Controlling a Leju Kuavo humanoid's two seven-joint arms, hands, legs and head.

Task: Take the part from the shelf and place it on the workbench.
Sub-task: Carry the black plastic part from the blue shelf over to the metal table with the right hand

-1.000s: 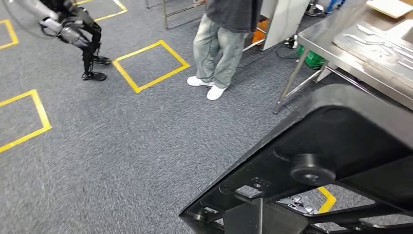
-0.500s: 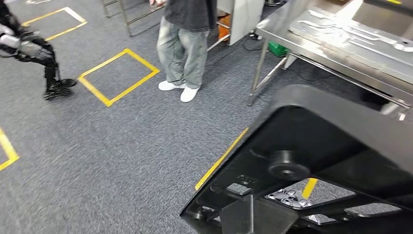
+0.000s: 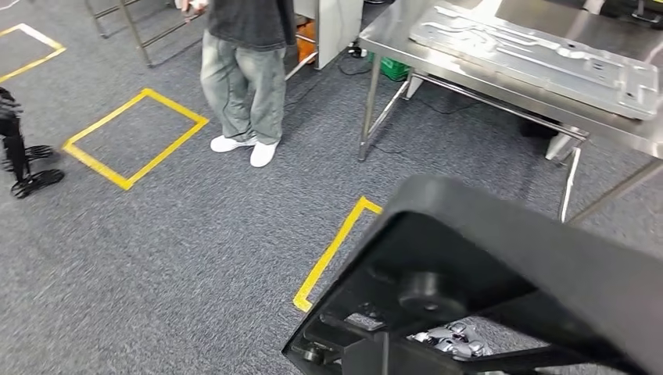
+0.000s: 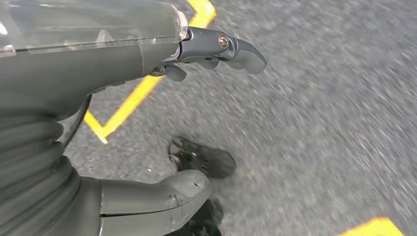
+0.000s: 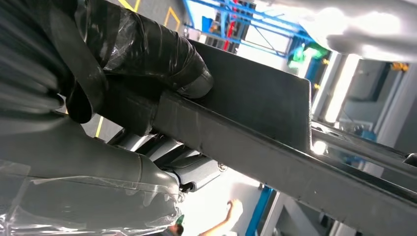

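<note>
head view shows the part [image 3: 500,273], a big black frame, closest to me, low and to the right, tilted, with a round boss on its underside and open cut-outs. through one cut-out i see pale fingers [image 3: 453,337] of my right hand under the frame. in the right wrist view my right hand [image 5: 137,98] holds the part [image 5: 255,128]: the dark taped thumb wraps over one face of the flat black bar and the grey fingers lie against the other.

my left hand [image 4: 162,113] hangs over the floor [image 4: 319,123] with nothing in it, fingers and thumb well apart; grey carpet and yellow tape lie below it.

beyond the part the floor [image 3: 195,250] is grey carpet with a yellow tape corner [image 3: 332,250] just beside the part's edge and a yellow square [image 3: 137,137] farther left. a person [image 3: 242,70] in grey trousers and white shoes stands near that square. farther right is the steel surface [image 3: 500,94] on thin legs, carrying a long flat metal plate [image 3: 539,58]. the part is not on the surface.
</note>
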